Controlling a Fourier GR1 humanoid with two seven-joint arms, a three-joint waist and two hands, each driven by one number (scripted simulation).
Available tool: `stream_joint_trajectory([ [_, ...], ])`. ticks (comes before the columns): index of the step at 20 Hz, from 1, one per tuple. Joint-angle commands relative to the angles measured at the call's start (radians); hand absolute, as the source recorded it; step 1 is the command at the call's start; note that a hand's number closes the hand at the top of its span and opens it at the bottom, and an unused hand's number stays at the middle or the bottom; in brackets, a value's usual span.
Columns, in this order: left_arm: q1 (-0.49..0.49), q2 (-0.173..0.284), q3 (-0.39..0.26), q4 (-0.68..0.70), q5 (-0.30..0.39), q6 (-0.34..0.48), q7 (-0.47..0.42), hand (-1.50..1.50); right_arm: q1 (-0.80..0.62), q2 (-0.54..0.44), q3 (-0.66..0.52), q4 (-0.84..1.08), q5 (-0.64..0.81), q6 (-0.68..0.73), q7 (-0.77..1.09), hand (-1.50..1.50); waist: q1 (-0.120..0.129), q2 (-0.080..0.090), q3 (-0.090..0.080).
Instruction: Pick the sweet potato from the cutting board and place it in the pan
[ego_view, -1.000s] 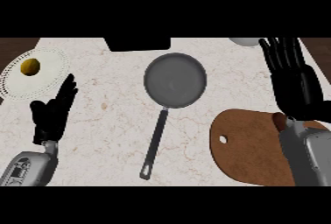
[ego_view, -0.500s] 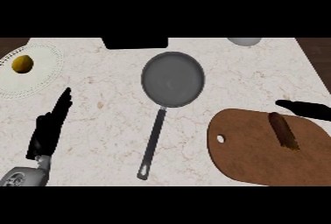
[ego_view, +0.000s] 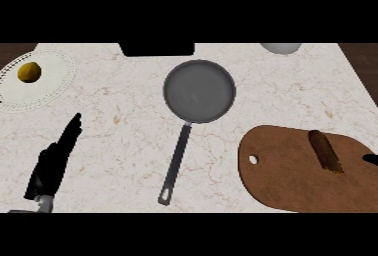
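Sweet potato (ego_view: 325, 151) lies lengthwise, tilted slightly left.

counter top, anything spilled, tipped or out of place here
Nothing stands out. The sweet potato lies on the cutting board, the pan sits flat and empty beside it, and nothing is spilled.

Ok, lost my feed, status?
Left robot hand open, idle. Right robot hand barely visible. Sweet potato on cutting board. Pan unobstructed.

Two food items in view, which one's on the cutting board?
The brown sweet potato, lying on the cutting board at right. The yellow item sits on the white plate, far left.
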Motion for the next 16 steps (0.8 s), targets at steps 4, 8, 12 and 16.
stream_joint_trajectory([
  [4,0.007,0.015,-0.003,-0.062,-0.01,-0.014,0.037,0.0,0.007,-0.157,0.094,-0.269,0.043,0.323,0.362,-1.5,0.026,0.007,0.002],
  [8,0.075,-0.024,-0.03,-0.084,-0.032,0.005,-0.004,0.0,-0.081,-0.141,0.158,-0.321,-0.031,0.49,0.5,-1.5,0.044,0.009,0.004],
  [12,0.063,-0.008,-0.02,-0.119,-0.029,-0.033,0.019,0.0,-0.272,-0.057,0.25,-0.191,-0.001,0.574,0.599,-1.5,0.057,0.015,0.005],
  [16,0.016,-0.037,-0.006,-0.059,-0.053,-0.017,0.01,0.0,-0.35,0.019,0.305,-0.149,0.023,0.645,0.745,-1.5,0.047,0.015,0.005],
])
